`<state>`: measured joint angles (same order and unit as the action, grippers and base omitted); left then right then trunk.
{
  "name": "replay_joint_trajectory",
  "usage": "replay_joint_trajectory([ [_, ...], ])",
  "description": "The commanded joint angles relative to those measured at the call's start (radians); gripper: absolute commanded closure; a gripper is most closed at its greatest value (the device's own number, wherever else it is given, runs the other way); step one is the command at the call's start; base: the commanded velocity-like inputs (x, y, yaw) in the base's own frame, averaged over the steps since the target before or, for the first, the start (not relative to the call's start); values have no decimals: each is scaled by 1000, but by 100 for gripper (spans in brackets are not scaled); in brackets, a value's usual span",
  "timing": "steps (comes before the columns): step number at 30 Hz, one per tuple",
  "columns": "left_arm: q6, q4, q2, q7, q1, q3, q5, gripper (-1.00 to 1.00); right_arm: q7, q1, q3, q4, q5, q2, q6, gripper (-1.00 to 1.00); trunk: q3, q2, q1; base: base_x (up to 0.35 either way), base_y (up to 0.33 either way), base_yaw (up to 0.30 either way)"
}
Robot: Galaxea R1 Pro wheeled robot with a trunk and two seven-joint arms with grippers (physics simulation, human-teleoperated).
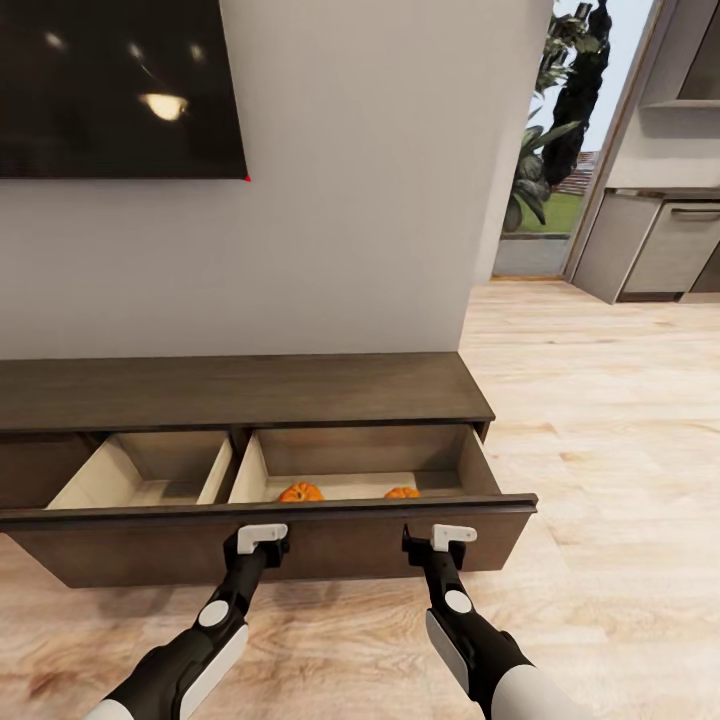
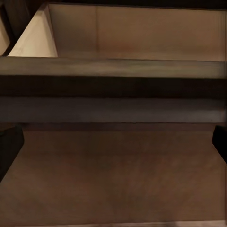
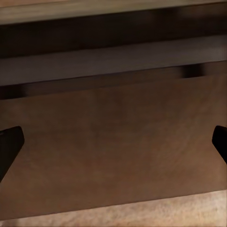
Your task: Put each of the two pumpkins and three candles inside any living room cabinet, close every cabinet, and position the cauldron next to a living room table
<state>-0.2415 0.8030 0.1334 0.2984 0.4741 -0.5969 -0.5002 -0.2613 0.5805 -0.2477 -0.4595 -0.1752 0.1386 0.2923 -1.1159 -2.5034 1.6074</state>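
A living room with a light plank floor (image 1: pixel 600 420) and a pale wall (image 1: pixel 350 200) is seen from the head view, a black wall-mounted TV (image 1: pixel 110 85) hanging above a long, low dark-brown cabinet (image 1: pixel 240 390). Its wide drawer (image 1: pixel 280 545) is pulled out, and two pumpkins (image 1: pixel 300 492) are seen lying on the pale floor of the right compartment, well apart from each other; the second pumpkin (image 1: pixel 402 493) is half hidden by the drawer front. No candles can be made out.

The left gripper (image 2: pixel 113 142) and the right gripper (image 3: pixel 113 142) are held close against the drawer front, side by side. In both wrist views the dark fingertips (image 2: pixel 9 146) are spread wide, nothing being held between them.

A push to shut the drawer appears to be prepared. If uneven pressure is applied by the two arms, the long front could be skewed and jammed. If the drawer is driven home sharply, the pumpkins could be rolled about.
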Motion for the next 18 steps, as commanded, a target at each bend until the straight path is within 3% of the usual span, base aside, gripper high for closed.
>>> replay_joint_trajectory([
  [1, -6, 1, 2, 8, 1, -8, -10, -100, -6, 1, -8, 1, -10, -1, 5, -100, -1, 0, 0, 0, 0, 0],
  [18, -7, 1, 2, 8, 1, -9, -11, -100, -6, 1, -8, 3, -10, -1, 5, -100, -12, -1, 1, 0, 0, 0],
])
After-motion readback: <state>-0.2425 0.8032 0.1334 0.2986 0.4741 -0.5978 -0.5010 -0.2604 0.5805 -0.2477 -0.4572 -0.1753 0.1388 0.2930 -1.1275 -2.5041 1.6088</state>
